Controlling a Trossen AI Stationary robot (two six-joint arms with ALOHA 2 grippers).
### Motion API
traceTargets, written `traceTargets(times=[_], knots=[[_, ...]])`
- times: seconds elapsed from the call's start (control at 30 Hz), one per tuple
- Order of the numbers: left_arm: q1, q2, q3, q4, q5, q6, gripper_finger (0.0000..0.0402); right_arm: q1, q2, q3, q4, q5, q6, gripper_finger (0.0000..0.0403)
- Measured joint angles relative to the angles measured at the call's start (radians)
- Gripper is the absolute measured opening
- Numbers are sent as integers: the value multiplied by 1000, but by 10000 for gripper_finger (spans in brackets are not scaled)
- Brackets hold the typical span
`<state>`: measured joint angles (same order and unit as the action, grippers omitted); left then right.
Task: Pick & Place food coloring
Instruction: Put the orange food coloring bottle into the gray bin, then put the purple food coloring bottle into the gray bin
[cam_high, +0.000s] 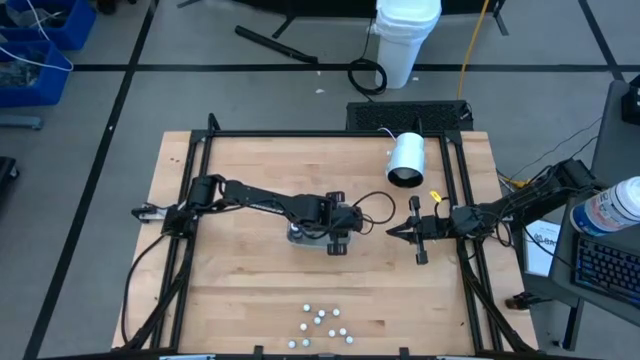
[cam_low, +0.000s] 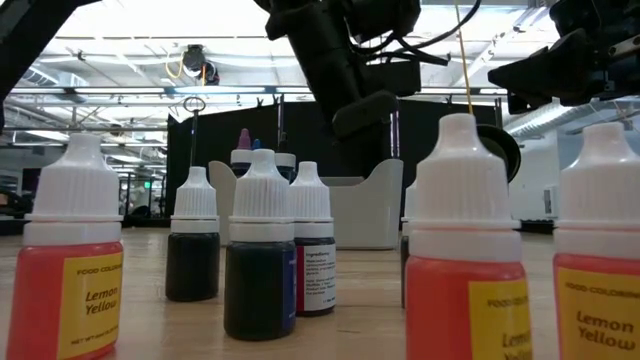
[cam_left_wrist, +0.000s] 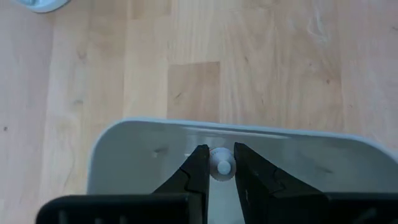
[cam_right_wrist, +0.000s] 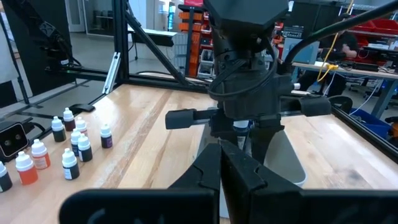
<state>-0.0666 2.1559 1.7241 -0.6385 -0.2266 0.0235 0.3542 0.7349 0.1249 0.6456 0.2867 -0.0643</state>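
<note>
With the left gripper parked over the grey tray at frame centre in the high view, its fingers are pinched on the white cap of one food coloring bottle, nozzle showing between the tips. The bottle hangs inside the tray's outline; whether it touches the tray floor I can't tell. Left wrist view shows bare grey floor on both sides of the fingers. In the low view other bottle tops show behind the tray wall, with pink and blue tips; can't tell whether they sit in the tray.

Right gripper sits just right of the tray, mid-right of the high view, fingers fully closed, holding nothing.

The remaining bottles stand as a loose cluster at bottom centre of the high view, on the wooden table, well apart from the tray. Up close in the low view: orange-filled ones labelled Lemon Yellow, plus dark-filled ones, all white-capped and upright.

A white cylinder lies on its side at upper right of the table, open end facing down-frame; its inside is too dark to read. A white bucket stands on the floor at top of frame.
</note>
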Motion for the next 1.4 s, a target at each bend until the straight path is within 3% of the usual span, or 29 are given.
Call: traceTargets(times=[0.57, 0.87, 1.17, 1.4], knots=[[0, 57, 1, 2, 16, -22, 74, 0, 0, 0, 16, 0, -27, 0], [-1, 55, 1, 10, 16, -6, 112, 0, 0, 0, 16, -1, -26, 0], [-4, -34, 5, -20, -16, 0, 188, 0, 0, 0, 17, -1, -26, 0], [-49, -227, 5, -166, 1, -13, 219, 0, 0, -1, 11, -2, -28, 0]])
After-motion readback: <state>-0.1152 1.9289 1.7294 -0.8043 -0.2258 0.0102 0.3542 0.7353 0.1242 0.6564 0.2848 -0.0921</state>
